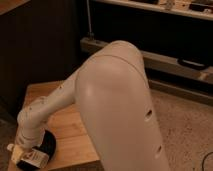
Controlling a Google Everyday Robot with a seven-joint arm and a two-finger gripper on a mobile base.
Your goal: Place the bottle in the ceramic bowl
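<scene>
The white bottle (30, 157) with its pale label lies tilted at the bottom left of the camera view, its narrow cap (11, 148) pointing left. It is over the left part of the black ceramic bowl (48, 145), which stands on the near left corner of the wooden table (70, 125). I cannot tell whether the bottle touches the bowl. My gripper (24, 149) is right at the bottle, mostly hidden under the white wrist (31, 125). The arm hides the bowl's upper part.
My large white arm shell (120, 110) fills the middle and the right of the view. A dark cabinet wall (40, 45) stands behind the table. Metal shelving (165, 55) runs along the back right above a speckled floor (190, 125).
</scene>
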